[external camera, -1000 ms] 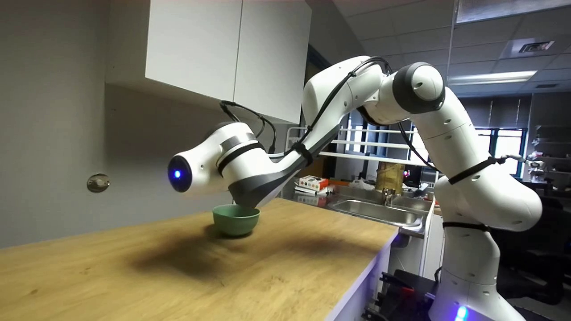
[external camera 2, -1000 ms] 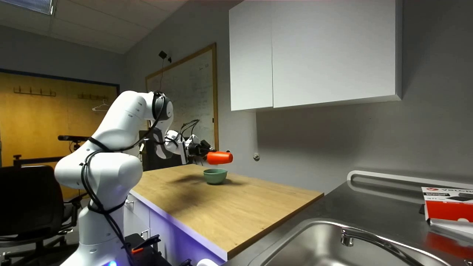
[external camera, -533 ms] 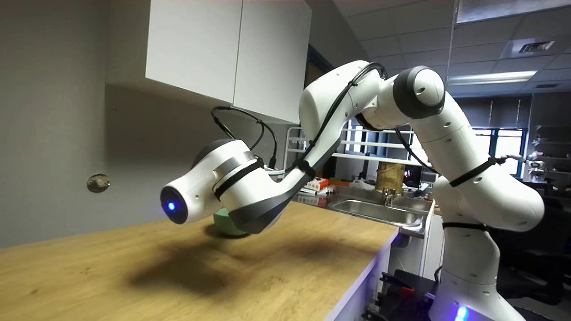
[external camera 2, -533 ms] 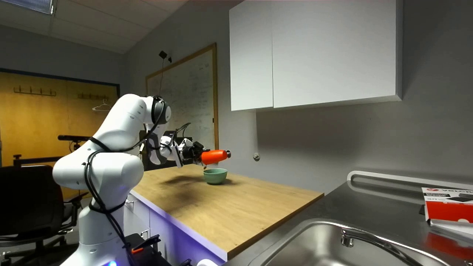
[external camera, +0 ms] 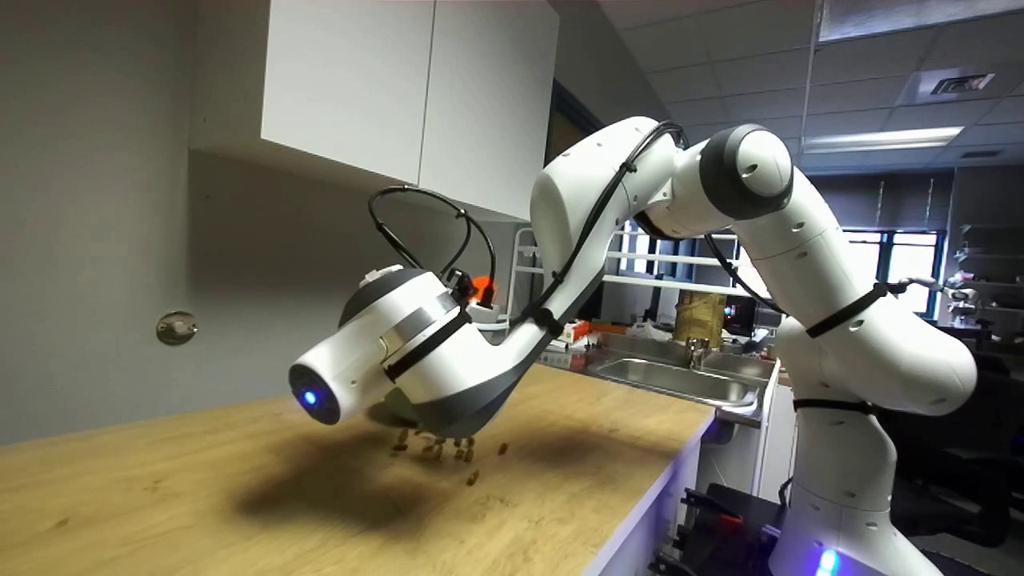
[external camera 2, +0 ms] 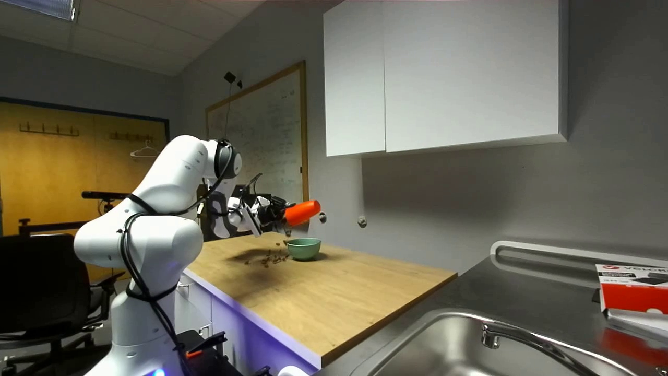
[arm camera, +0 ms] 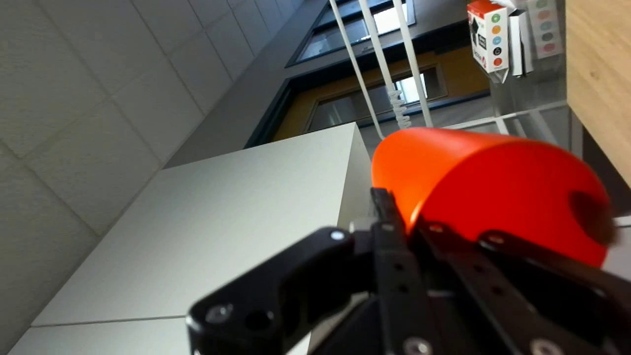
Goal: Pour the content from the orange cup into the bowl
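Note:
My gripper (arm camera: pixel 405 224) is shut on the wall of the orange cup (arm camera: pixel 512 192), one finger outside and one inside it. In an exterior view the cup (external camera 2: pixel 302 212) is tipped past level, its base up and away and its mouth toward the gripper. It is above the pale green bowl (external camera 2: pixel 304 250), mouth off the bowl's near side. Small brown pieces (external camera 2: pixel 269 259) lie or fall on the table beside the bowl. The pieces (external camera: pixel 436 450) also show in an exterior view, where the arm hides most of the bowl (external camera: pixel 394 408). A brown blur shows inside the cup's mouth in the wrist view.
The wooden table (external camera 2: pixel 334 292) ends at a metal counter with a sink (external camera 2: pixel 459 344). A white wall cabinet (external camera: pixel 416 88) hangs above the table, close over the arm's cables. A red and white box (external camera 2: pixel 634 292) stands on the counter.
The arm has lowered and the cup has tipped further, base end rising, mouth end shifting off the bowl. Brown pieces have come out and scattered on the table beside the bowl.

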{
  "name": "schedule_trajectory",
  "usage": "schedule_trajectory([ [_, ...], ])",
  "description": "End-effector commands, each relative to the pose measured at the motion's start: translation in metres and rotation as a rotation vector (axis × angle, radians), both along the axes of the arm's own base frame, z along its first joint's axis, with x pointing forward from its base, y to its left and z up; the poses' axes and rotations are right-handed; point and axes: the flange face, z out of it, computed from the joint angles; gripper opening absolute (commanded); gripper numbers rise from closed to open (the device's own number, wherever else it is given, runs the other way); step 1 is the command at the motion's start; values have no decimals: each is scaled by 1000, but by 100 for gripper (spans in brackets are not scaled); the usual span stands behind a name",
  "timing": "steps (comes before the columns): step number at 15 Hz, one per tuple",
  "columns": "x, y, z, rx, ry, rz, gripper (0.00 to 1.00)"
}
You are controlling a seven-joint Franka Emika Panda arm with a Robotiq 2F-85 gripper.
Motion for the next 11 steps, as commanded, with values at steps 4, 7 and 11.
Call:
schedule_trajectory([
  [4,-2,1,3,-49,-55,-18,1],
  [7,-4,0,2,-38,-24,-60,1],
  [11,-10,0,-1,-17,28,-109,1],
])
